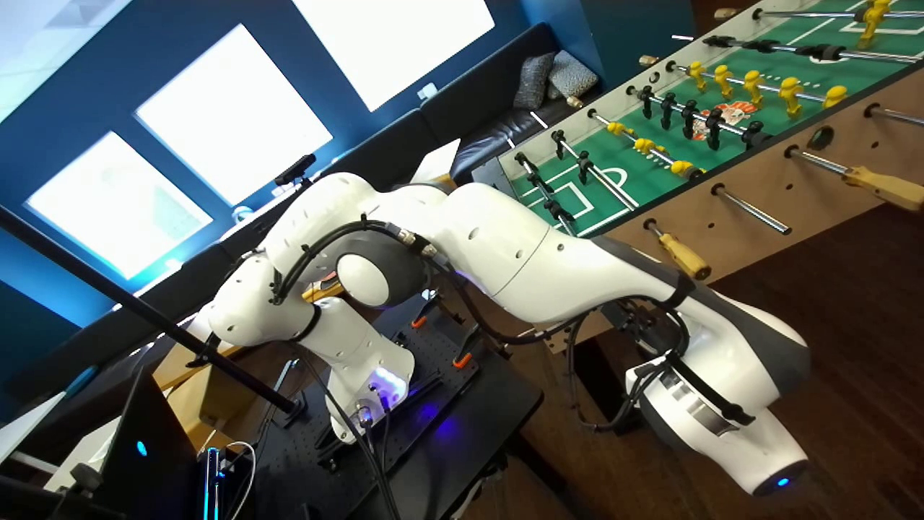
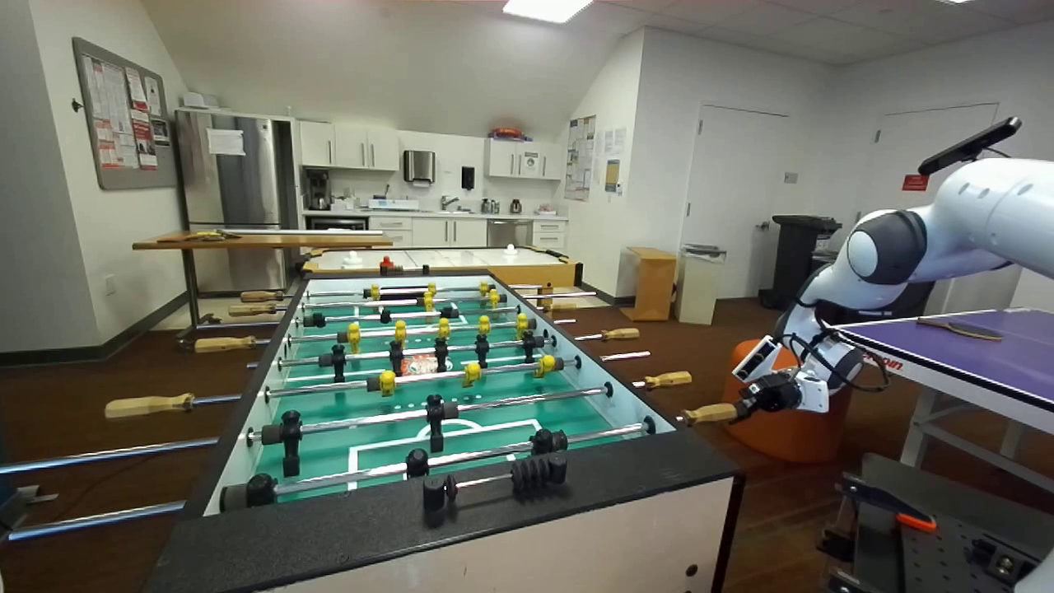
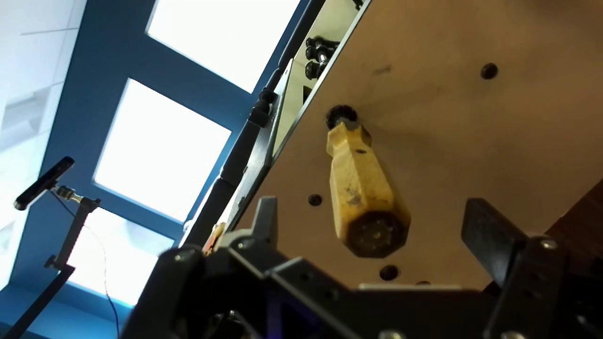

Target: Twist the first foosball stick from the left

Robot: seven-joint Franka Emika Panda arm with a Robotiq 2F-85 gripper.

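Note:
The first foosball stick's yellow wooden handle (image 3: 355, 183) points toward the camera in the wrist view, its dark end cap facing me. Its rod enters the tan side wall through a black bushing. My gripper (image 3: 371, 202) is open, with one finger on each side of the handle's end and a gap on both sides. In an exterior view the gripper (image 2: 745, 403) is at the outer end of this handle (image 2: 706, 413), beside the foosball table (image 2: 642, 469). In an exterior view where the arm (image 1: 548, 267) stands in front, this handle is hidden.
The second stick's handle (image 1: 680, 254) sticks out of the same wall, followed by a bare rod (image 1: 754, 209) and another handle (image 1: 884, 186). An orange seat (image 2: 790, 432) and a purple ping-pong table (image 2: 980, 354) stand near the arm. The robot's black base table (image 1: 462, 426) stands close by.

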